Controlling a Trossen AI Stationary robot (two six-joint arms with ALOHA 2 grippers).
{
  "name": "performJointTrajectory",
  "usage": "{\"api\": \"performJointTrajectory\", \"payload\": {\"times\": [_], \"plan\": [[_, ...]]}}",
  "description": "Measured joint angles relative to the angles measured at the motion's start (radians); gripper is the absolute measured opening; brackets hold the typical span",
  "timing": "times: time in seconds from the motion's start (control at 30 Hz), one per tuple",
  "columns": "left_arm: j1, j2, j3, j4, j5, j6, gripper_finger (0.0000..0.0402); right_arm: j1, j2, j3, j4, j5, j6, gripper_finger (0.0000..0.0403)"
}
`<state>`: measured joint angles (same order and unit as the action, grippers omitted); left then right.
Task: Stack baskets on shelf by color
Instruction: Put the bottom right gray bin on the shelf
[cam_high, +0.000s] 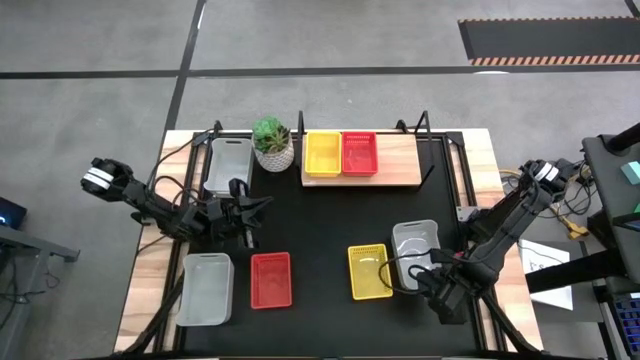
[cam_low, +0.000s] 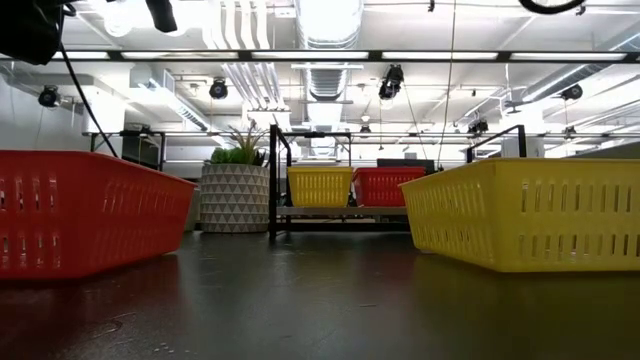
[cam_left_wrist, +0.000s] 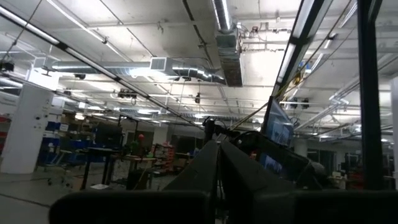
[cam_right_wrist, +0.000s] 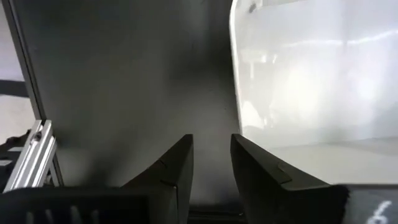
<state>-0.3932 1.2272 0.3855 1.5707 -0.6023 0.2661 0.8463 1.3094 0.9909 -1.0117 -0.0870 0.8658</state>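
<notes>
The wooden shelf (cam_high: 400, 160) at the far side holds a yellow basket (cam_high: 322, 153) and a red basket (cam_high: 360, 153) side by side. On the black table lie a yellow basket (cam_high: 369, 271), a red one (cam_high: 271, 279), and three grey-white ones: near left (cam_high: 205, 288), far left (cam_high: 230, 165) and right (cam_high: 415, 245). My right gripper (cam_right_wrist: 211, 140) points down over the table beside the right grey-white basket's (cam_right_wrist: 311, 81) near end. It is open by a narrow gap with nothing in it. My left gripper (cam_left_wrist: 219, 144) is shut and tilted upward, near the table's left middle (cam_high: 245, 212).
A white plant pot (cam_high: 273, 148) stands just left of the shelf. Cables run along the table's left side (cam_high: 165, 190). Bare black tabletop (cam_high: 330, 220) lies between the shelf and the near row of baskets. In the low view the red (cam_low: 80, 210) and yellow (cam_low: 530, 210) baskets stand close.
</notes>
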Motion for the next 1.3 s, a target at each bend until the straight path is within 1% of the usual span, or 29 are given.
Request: {"api": "performJointTrajectory", "payload": {"times": [0.17,0.43,0.57,1.0,1.07,1.3], "plan": [[0.000,0.001,0.000,0.000,0.039,-0.003,0.0002,0.000,-0.012,0.000,0.000,-0.025,0.058,0.0109],[0.000,0.013,0.010,0.000,0.043,-0.002,0.0002,0.000,-0.030,0.000,-0.001,-0.017,0.090,0.0156],[0.000,0.015,0.011,0.000,0.047,-0.002,0.0002,0.000,-0.030,0.000,-0.001,0.009,0.103,0.0170],[0.000,0.015,0.011,0.000,0.051,-0.017,0.0002,-0.001,-0.023,-0.003,0.014,0.149,0.062,0.0171],[0.000,0.015,0.011,-0.001,0.055,-0.025,0.0002,0.000,-0.004,-0.005,0.020,0.156,0.054,0.0171],[-0.001,0.014,0.011,-0.007,0.129,-0.027,0.0002,0.000,0.127,-0.002,0.034,0.160,-0.020,0.0170]]}}
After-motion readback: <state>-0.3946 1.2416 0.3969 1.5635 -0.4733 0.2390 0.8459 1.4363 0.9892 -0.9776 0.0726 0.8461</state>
